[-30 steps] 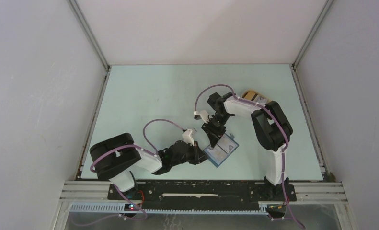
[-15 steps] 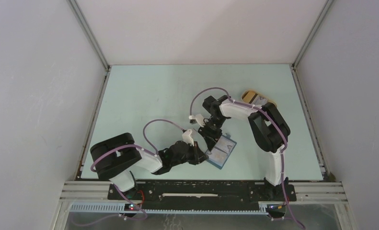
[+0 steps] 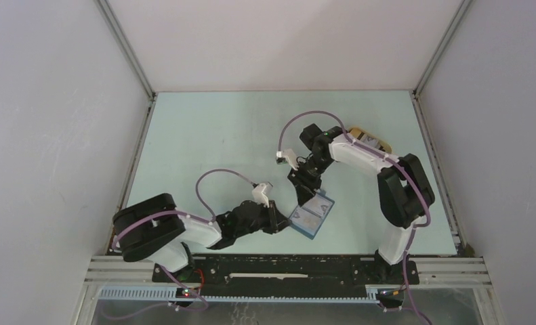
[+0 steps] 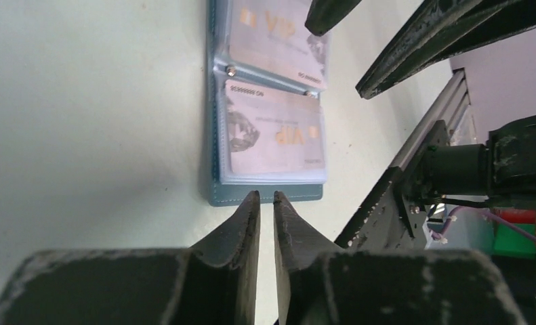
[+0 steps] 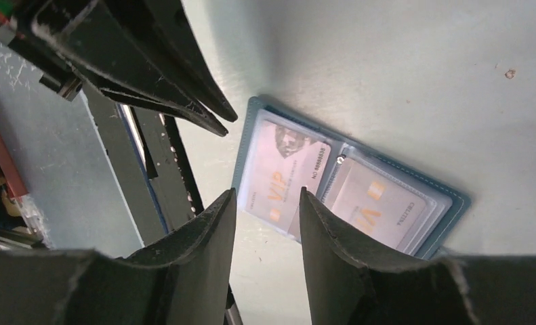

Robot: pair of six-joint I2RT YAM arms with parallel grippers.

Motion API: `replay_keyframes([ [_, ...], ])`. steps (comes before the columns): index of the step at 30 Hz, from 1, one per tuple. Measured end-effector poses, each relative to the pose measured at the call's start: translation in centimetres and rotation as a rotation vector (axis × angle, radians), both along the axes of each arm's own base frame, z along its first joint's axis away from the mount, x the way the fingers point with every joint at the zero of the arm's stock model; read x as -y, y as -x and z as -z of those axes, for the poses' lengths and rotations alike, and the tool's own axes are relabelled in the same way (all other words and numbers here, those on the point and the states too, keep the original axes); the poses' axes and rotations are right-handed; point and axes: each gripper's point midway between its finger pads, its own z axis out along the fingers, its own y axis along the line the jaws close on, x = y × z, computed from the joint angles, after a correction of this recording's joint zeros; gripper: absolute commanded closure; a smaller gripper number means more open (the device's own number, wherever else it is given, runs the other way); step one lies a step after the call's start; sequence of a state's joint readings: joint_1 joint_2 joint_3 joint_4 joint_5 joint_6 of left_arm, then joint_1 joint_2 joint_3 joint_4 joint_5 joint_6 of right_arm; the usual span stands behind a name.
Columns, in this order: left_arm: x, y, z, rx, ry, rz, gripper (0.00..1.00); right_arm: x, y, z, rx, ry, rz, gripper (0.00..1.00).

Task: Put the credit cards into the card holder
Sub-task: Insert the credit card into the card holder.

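The right claw has been drawn back from the card holder (image 3: 312, 214), which lies open on the counter (image 3: 204, 135) with two credit cards (image 4: 273, 135) sleeved inside. Left claw (image 4: 261, 200) is nearly pressed together, empty; right claw (image 5: 265, 203) is spread, empty. Insertion is judged complete.

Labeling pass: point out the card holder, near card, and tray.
card holder (image 4: 214, 135): left wrist, blue left edge
near card (image 4: 275, 135): left wrist, card face
tray (image 3: 368, 137): top external, tan rim
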State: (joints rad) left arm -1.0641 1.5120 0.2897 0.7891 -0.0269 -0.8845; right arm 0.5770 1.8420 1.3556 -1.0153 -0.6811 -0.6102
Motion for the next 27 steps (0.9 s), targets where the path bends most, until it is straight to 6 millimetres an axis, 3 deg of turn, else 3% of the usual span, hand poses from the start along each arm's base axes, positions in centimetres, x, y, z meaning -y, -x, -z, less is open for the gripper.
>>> replay_keyframes([
  [9,-1.0,0.1,-2.4,0.052,0.053,-0.013,0.67,2.0,0.6,-1.7,0.138,-0.036,-0.024,0.56],
  [16,-2.6,1.8,-1.4,0.026,0.082,0.007,0.63,5.9,-2.9,-2.2,0.32,0.007,0.103,0.55],
  [23,-2.0,3.1,-0.8,-0.05,0.127,0.029,0.69,9.3,-5.3,-0.1,0.432,0.174,0.169,0.59],
  [27,-1.9,4.3,0.4,-0.106,0.103,0.035,0.71,10.6,-6.7,1.4,0.452,0.26,0.2,0.67],
])
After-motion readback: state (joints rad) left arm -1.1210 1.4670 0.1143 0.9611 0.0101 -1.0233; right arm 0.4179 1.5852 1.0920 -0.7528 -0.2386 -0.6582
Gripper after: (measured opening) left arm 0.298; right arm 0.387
